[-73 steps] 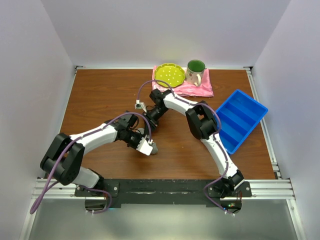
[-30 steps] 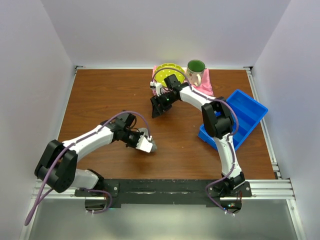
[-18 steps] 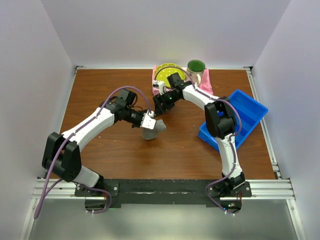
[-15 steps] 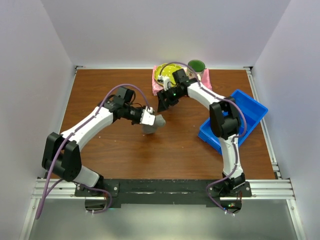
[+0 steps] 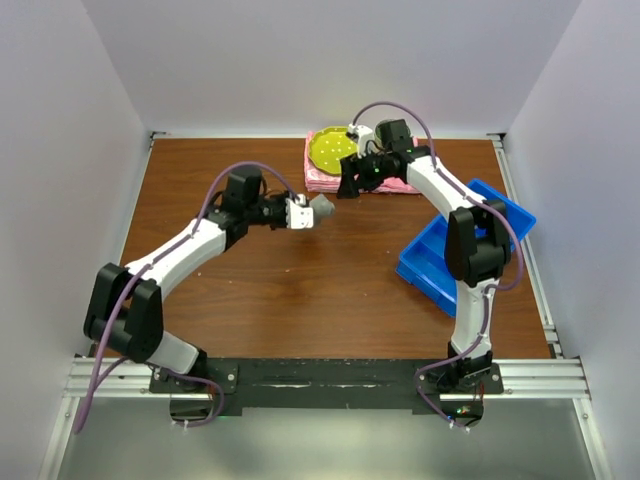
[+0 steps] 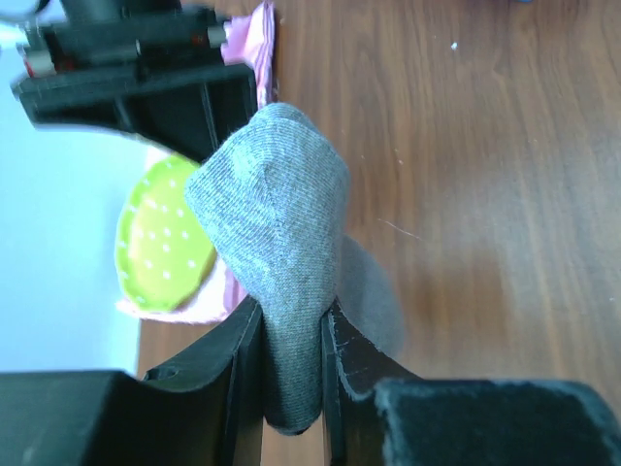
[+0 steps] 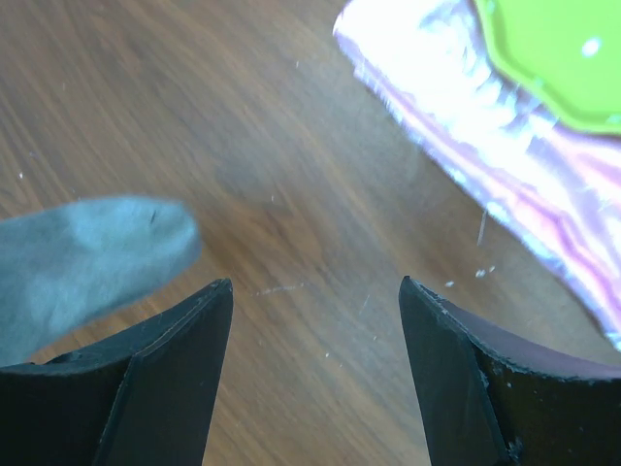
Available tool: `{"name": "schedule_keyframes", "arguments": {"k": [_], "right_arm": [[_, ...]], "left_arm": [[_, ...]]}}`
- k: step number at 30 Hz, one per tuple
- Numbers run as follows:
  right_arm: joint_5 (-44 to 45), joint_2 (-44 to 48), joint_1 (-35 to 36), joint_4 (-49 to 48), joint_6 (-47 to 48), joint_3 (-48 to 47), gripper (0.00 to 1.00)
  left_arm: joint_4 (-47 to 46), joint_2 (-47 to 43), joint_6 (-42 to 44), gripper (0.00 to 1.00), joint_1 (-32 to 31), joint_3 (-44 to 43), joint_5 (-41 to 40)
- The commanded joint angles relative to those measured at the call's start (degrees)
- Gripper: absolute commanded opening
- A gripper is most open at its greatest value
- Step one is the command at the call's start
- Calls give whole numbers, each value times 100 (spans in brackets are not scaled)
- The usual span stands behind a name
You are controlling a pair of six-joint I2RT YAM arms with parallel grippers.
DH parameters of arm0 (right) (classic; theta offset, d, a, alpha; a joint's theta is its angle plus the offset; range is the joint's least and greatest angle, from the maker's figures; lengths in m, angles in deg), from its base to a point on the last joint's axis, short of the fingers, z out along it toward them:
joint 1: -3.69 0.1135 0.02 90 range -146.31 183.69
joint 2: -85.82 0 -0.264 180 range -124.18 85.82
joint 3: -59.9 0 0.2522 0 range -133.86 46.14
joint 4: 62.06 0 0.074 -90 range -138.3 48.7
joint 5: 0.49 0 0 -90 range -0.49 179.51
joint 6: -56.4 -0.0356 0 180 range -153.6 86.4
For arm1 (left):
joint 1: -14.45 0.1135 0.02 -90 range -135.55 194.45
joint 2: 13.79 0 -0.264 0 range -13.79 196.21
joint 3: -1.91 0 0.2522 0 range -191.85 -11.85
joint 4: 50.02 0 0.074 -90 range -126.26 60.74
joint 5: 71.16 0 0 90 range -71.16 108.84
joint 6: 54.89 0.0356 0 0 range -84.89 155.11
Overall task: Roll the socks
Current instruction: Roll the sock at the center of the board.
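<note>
One grey knitted sock point(image 6: 277, 223) is clamped in the left gripper's point(image 5: 303, 213) jaws, its free end toward the right gripper's point(image 7: 315, 291) parted jaws.

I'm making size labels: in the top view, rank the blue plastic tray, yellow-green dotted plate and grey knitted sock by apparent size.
1. blue plastic tray
2. yellow-green dotted plate
3. grey knitted sock, bunched

No readable text, label, brand or number shows anywhere.

White-shelled arms point(image 5: 190, 247) with black joints point(image 5: 470, 240), looping purple cables point(image 5: 243, 166) and black pincer fingers point(image 7: 165, 379).
</note>
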Motion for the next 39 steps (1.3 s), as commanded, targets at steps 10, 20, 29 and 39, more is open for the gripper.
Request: {"name": "schedule_keyframes", "arguments": {"k": [10, 20, 29, 39], "right_arm": [[-1100, 455, 2, 1158, 805, 238, 72], [-2087, 638, 292, 2929, 4040, 1001, 76], [-937, 2368, 1231, -908, 3435, 3523, 97], [383, 2986, 2348, -3156, 3030, 4852, 83]], "left_arm": [[-2417, -1131, 108, 0, -901, 3863, -1525], [-1678, -1228, 767, 0, -910, 4092, -1332], [-843, -973, 1435, 0, -910, 4022, -822], [-535, -929, 1524, 0, -893, 4075, -663]]}}
